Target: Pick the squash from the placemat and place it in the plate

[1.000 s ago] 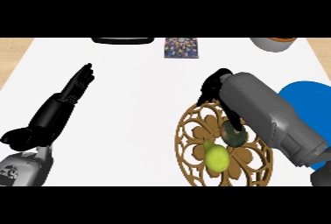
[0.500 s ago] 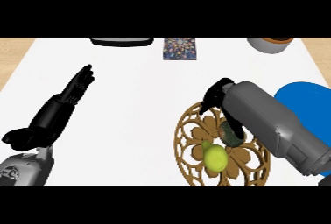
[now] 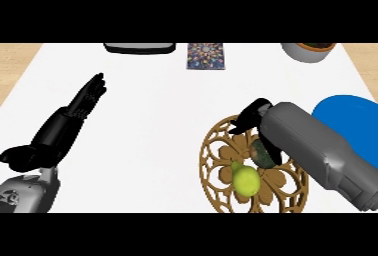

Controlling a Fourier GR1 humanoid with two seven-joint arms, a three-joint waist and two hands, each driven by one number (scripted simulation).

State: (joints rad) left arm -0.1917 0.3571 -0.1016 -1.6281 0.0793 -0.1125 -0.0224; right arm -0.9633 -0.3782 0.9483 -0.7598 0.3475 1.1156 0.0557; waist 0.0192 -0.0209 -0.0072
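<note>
Head view: squash not yet lifted.
Right robot hand (image 3: 249, 120) curls over the dark green squash (image 3: 263, 153), which lies on the round brown wicker placemat (image 3: 214, 165) beside a yellow-green pear (image 3: 246, 180); the blue plate (image 3: 353, 120) waits beyond; left robot hand (image 3: 90, 95) rests open.

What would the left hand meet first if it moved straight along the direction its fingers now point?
The left hand points up and slightly right over bare white counter. Probably nothing nearby; farther on, perhaps the dark tray at the far edge, though height is unclear.

A single head view looks steeply down at the white counter (image 3: 162, 125) (close, facing its far edge).
</note>
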